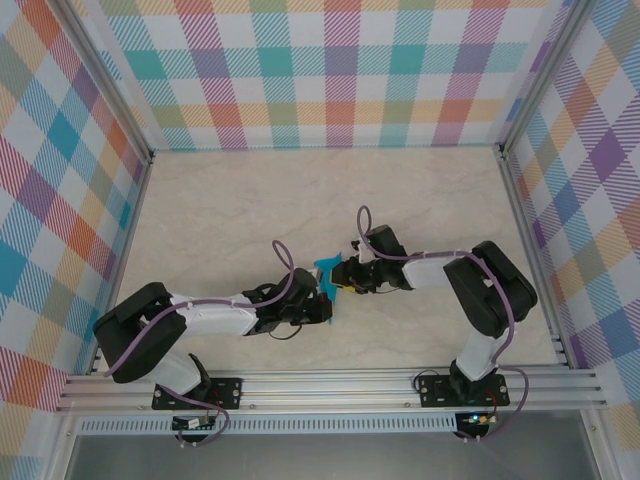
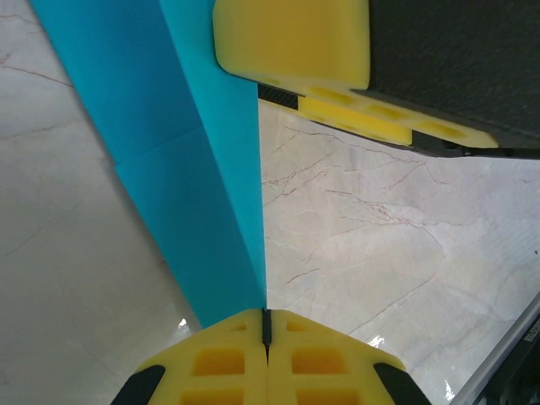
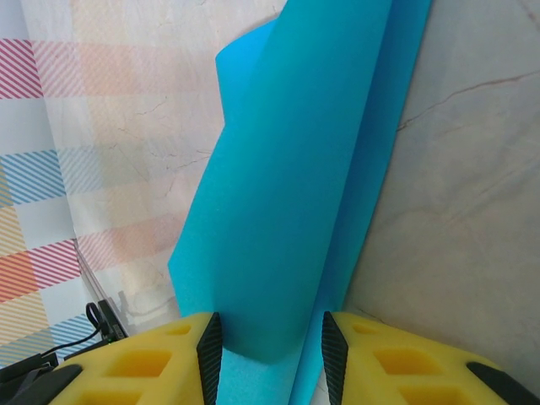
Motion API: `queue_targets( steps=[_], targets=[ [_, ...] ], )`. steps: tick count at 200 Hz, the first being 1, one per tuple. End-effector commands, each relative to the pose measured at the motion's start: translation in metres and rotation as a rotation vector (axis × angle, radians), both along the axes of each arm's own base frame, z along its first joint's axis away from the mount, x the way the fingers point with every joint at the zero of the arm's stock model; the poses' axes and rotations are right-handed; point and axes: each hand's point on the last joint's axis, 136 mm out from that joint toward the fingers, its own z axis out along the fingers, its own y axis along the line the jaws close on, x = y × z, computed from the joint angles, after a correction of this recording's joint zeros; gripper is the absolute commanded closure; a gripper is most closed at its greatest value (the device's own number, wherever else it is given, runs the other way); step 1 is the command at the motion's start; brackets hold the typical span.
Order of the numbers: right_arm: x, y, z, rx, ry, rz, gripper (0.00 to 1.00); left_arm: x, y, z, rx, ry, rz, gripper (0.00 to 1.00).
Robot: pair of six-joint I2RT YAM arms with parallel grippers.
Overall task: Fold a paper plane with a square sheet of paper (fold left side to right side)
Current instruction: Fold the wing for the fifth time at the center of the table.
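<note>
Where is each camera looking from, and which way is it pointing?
Top external: above and behind the arms, looking down on the table; both arms, left gripper and right gripper meet at the paper.
Left wrist: on the left arm, looking along its shut fingers at the paper.
Right wrist: on the right arm, looking past its fingers at the paper between them.
All share the teal paper.

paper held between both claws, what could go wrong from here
1. The left claw is shut on one tip of the paper, so a sideways pull could tear it or slip it free.
2. The right claw has a gap around the curled paper, so closing may crush it into a stray crease.
</note>
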Motion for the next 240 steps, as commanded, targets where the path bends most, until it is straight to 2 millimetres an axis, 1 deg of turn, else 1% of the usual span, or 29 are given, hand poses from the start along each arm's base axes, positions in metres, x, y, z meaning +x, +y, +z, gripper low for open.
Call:
queue_targets(
  steps=[1, 59, 76, 110, 159, 191, 207, 218, 226, 240],
  targets=[
    [0.008, 0.008, 0.004, 0.014, -0.021, 0.001, 0.61, 0.006, 0.002, 0.004, -0.023, -0.005, 0.031, 1.00],
    [0.005, 0.003, -0.008, -0.026, 0.007, -0.005, 0.60, 0.004, 0.002, -0.004, -0.028, 0.020, 0.046, 0.99],
    [0.004, 0.003, -0.012, -0.034, 0.022, -0.005, 0.61, 0.004, 0.001, -0.004, -0.029, 0.023, 0.044, 0.95],
    [0.002, 0.001, -0.017, -0.057, 0.040, -0.006, 0.61, 0.004, 0.001, -0.004, -0.030, 0.020, 0.042, 0.91],
    [0.001, 0.001, -0.022, -0.079, 0.059, 0.000, 0.61, 0.004, 0.001, 0.000, -0.038, 0.012, 0.040, 0.83],
    [0.000, 0.000, -0.025, -0.085, 0.062, 0.001, 0.61, 0.005, 0.008, 0.005, -0.025, -0.002, 0.049, 0.78],
    [0.000, 0.000, -0.024, -0.086, 0.061, 0.001, 0.61, 0.006, 0.015, 0.010, -0.027, -0.008, 0.062, 0.74],
    [0.000, 0.000, -0.024, -0.085, 0.062, 0.002, 0.61, 0.007, 0.020, 0.014, -0.034, -0.012, 0.073, 0.69],
    [0.000, 0.000, -0.024, -0.086, 0.062, 0.003, 0.61, 0.007, 0.023, 0.017, -0.041, -0.016, 0.080, 0.63],
    [0.000, 0.000, -0.025, -0.087, 0.062, 0.004, 0.61, 0.009, 0.031, 0.021, -0.049, -0.016, 0.096, 0.59]
  ],
)
